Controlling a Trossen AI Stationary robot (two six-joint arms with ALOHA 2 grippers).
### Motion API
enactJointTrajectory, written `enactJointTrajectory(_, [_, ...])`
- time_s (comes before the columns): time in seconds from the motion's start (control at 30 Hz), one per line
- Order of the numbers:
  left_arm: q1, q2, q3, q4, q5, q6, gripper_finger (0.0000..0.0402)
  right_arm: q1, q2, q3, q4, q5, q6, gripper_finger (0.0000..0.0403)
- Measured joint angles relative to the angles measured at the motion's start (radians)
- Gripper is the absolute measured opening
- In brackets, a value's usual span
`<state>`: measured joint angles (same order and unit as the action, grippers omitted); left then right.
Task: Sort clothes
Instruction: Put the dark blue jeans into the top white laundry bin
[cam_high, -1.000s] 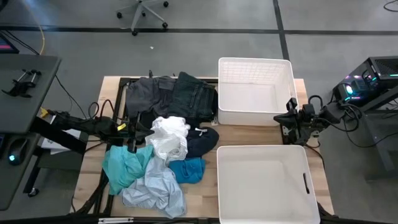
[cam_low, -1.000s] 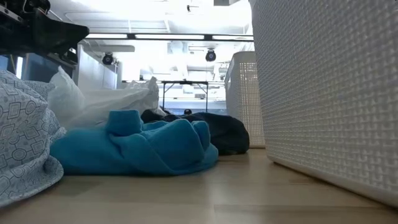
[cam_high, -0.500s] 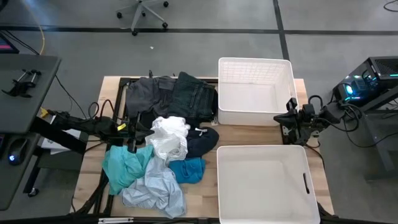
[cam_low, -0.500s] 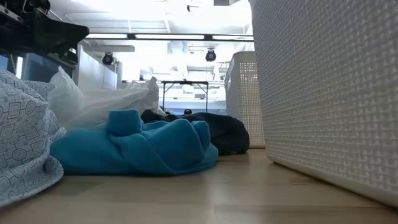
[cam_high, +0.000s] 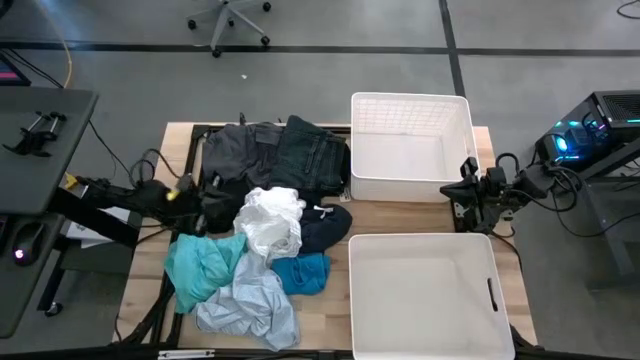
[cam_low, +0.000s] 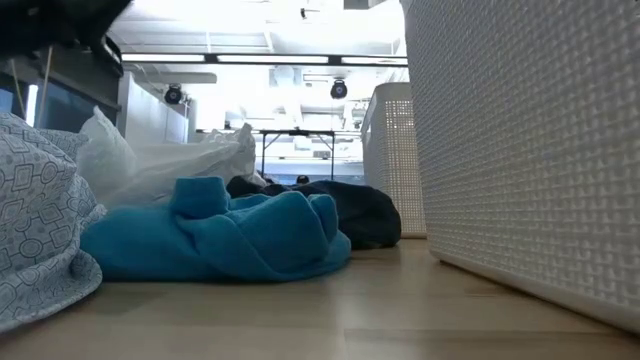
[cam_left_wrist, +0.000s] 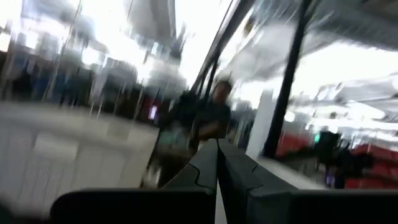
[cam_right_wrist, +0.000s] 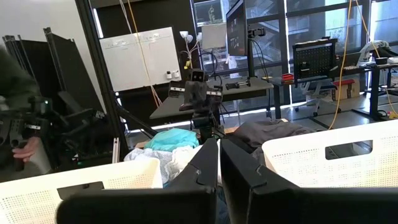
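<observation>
The clothes (cam_high: 262, 230) lie heaped along the worktop's (cam_high: 330, 308) left half. The left pincer (cam_high: 208, 190) hangs closed and empty at their left edge; the right pincer (cam_high: 463, 188), likewise closed and empty, waits between the two bins. No readable writing, though the left wrist view is blurred.

No text, label, brand or number can be read anywhere — none in any view

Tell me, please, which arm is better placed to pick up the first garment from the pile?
The left. Its gripper is shut and sits at the edge of the clothes, beside the dark ones. The right gripper, also shut, waits between the two bins, away from the pile.
</observation>
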<state>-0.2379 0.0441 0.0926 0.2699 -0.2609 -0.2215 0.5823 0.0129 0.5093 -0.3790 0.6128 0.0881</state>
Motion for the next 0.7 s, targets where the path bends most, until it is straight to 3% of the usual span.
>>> enactJointTrajectory(0.1, [0.0, 0.093, 0.1, -0.1, -0.119, -0.019, 0.0, 0.0, 0.0, 0.0, 0.0, 0.0, 0.0, 0.0005])
enactJointTrajectory(0.2, [0.0, 0.223, 0.217, -0.121, -0.276, 0.085, 0.0, 0.0, 0.0, 0.0, 0.0, 0.0, 0.0, 0.0005])
enactJointTrajectory(0.37, [0.015, 0.464, 0.447, -0.228, -0.615, 0.073, 0.0, 0.0, 0.0, 0.0, 0.0, 0.0, 0.0, 0.0005])
enactJointTrajectory(0.47, [0.052, 0.6, 0.573, -0.261, -0.634, 0.076, 0.0, 0.0, 0.0, 0.0, 0.0, 0.0, 0.0, 0.0005])
enactJointTrajectory(0.7, [0.233, 0.903, 0.804, -0.221, -0.532, 0.043, 0.0, 0.0, 0.0, 0.0, 0.0, 0.0, 0.0, 0.0005])
